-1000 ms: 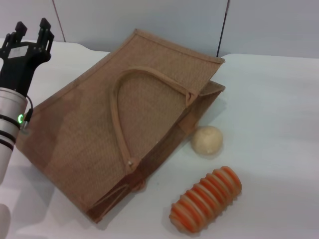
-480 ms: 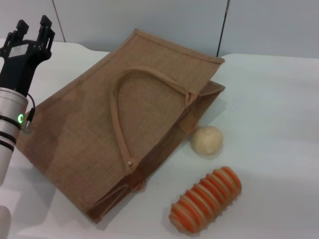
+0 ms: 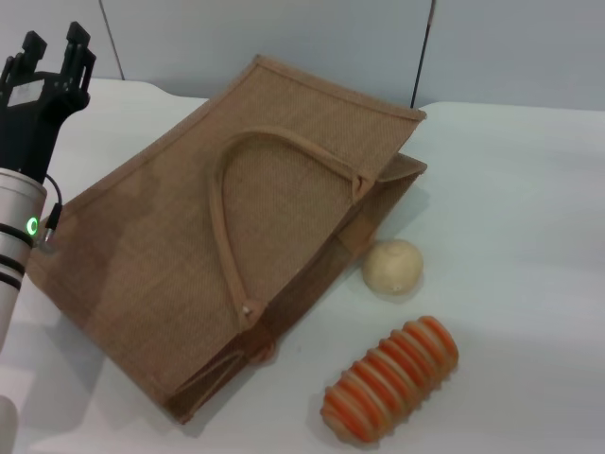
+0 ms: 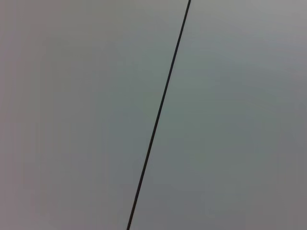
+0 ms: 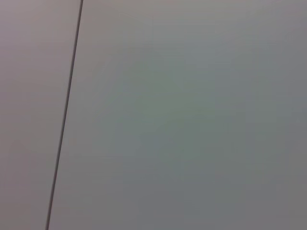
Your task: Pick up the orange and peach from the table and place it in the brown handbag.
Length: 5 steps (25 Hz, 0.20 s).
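Observation:
The brown handbag lies flat on the white table, with its mouth toward the right and one strap handle looped over its top face. The orange and the peach are out of view in every frame. My left gripper is raised at the far left, above and beside the bag's left corner, with its fingers pointing up, apart and empty. My right gripper is not in view. Both wrist views show only a plain grey wall with a dark seam.
A pale beige ball sits on the table just right of the bag's mouth. An orange-and-cream striped ribbed cylinder lies in front of it. A grey wall stands behind the table.
My left gripper has risen slightly and drifted a little to the left. The bag, ball and cylinder have not moved.

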### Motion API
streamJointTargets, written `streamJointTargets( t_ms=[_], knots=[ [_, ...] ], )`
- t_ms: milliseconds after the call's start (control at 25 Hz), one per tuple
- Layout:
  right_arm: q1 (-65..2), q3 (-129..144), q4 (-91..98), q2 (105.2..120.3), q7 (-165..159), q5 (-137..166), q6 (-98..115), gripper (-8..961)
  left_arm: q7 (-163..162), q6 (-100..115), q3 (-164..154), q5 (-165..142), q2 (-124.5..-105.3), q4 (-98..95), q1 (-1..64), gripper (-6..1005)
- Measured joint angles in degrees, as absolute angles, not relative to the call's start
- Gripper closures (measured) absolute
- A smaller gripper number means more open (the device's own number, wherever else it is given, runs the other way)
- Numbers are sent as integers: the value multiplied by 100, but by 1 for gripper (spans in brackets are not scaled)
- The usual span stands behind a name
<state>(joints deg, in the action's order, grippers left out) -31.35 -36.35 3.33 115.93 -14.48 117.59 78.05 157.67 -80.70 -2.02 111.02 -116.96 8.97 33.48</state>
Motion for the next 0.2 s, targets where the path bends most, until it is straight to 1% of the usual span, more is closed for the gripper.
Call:
streamJointTargets(
  t_ms=[200],
  knots=[
    [-3136,-3616,334,11593,-1450,11759,7805,190,15733,-8083,-202,11100,-11695,897,3340,398]
  ],
)
